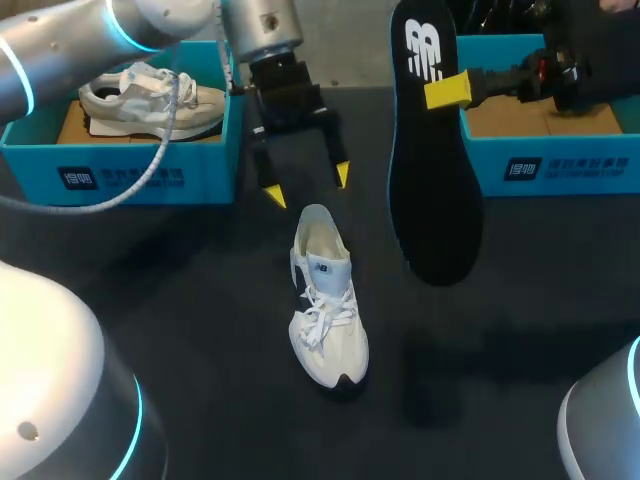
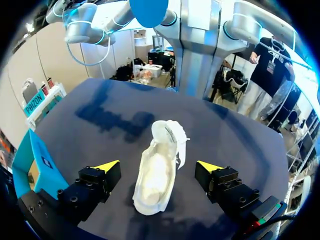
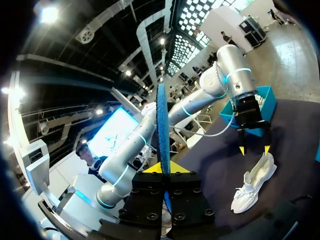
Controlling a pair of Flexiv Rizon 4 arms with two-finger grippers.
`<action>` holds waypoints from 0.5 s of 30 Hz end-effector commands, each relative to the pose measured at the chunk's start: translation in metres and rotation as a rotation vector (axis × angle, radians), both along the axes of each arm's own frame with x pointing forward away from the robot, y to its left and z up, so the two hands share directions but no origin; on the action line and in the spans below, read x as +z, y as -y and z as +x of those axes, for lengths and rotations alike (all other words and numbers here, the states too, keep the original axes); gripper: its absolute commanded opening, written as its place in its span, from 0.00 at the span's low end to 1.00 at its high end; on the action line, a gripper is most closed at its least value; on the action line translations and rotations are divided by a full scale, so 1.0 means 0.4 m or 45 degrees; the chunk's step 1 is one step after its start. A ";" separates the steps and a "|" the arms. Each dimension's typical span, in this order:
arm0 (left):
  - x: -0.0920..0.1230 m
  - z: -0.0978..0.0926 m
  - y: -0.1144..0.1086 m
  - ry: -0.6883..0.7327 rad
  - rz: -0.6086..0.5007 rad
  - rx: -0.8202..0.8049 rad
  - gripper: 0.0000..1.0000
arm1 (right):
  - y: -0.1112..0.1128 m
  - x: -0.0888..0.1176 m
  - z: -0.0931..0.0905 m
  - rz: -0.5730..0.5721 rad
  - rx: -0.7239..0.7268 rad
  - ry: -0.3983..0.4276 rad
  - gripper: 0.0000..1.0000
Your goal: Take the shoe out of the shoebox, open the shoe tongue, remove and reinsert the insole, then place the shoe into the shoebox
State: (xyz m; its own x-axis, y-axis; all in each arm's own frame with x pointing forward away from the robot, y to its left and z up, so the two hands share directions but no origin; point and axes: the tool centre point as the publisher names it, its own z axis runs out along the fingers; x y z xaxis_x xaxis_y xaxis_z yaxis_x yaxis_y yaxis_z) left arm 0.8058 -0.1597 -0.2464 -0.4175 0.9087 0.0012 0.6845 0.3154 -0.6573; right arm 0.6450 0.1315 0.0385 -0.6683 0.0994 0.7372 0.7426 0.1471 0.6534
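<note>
The left shoebox (image 1: 140, 178) has a grey-and-white shoe (image 1: 150, 100) lying in it, and the right shoebox (image 1: 560, 165) shows a brown floor beneath the right gripper (image 1: 447, 90). That gripper is clamped on the black insole (image 1: 435, 170), held on edge in the air. The white shoe (image 1: 325, 300) sits out on the table (image 1: 200, 320) between the boxes, with the left gripper (image 1: 308, 185) hovering above its heel end, fingers wide apart.

A dark surface (image 1: 200, 340) carried a teal box (image 1: 130, 178) at its far left. Inside that box a grey sneaker (image 1: 150, 105) with white laces lay lengthwise on a brown cardboard lining (image 1: 75, 125), its toe toward the right.
</note>
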 end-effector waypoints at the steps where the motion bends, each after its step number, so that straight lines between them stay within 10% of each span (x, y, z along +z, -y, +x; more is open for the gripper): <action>1: 0.000 -0.013 -0.007 0.067 -0.121 0.119 1.00 | -0.006 0.001 0.006 -0.004 0.003 -0.003 0.00; 15: 0.012 -0.021 -0.018 0.178 -0.385 0.239 1.00 | -0.002 -0.004 0.039 0.007 0.009 -0.018 0.00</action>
State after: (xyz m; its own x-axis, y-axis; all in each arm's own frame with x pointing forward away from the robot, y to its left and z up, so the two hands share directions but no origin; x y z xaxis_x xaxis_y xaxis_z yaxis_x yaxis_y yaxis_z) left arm 0.8053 -0.1614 -0.2446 -0.4675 0.8705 -0.1541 0.7075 0.2639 -0.6556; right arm 0.6491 0.1297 0.0395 -0.6619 0.1002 0.7429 0.7488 0.1341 0.6491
